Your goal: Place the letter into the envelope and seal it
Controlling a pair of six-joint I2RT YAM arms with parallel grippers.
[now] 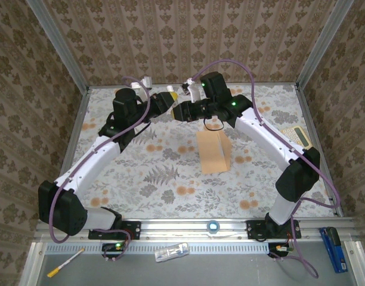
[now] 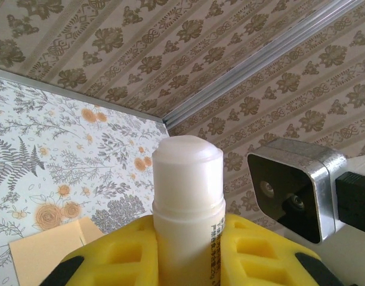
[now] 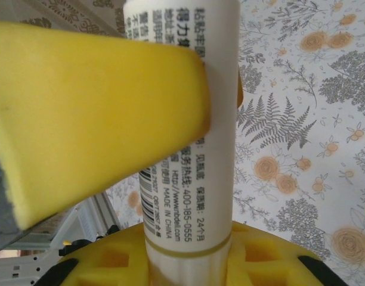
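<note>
A floral tablecloth (image 1: 164, 179) covers the counter, with patterned wallpaper (image 1: 170, 42) on the walls around it. A pale yellow calculator (image 1: 296, 136) lies near the edge at 3 o'clock. On the grey ledge below lie a white pen (image 1: 66, 262) at 7 o'clock, a clear packet (image 1: 172, 252) at 6 and a blue object (image 1: 333, 249) at 5. A white glue stick (image 3: 188, 119) bears black print

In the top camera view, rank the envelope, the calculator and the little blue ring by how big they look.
Largest, the envelope; then the calculator; smallest, the blue ring.
</note>
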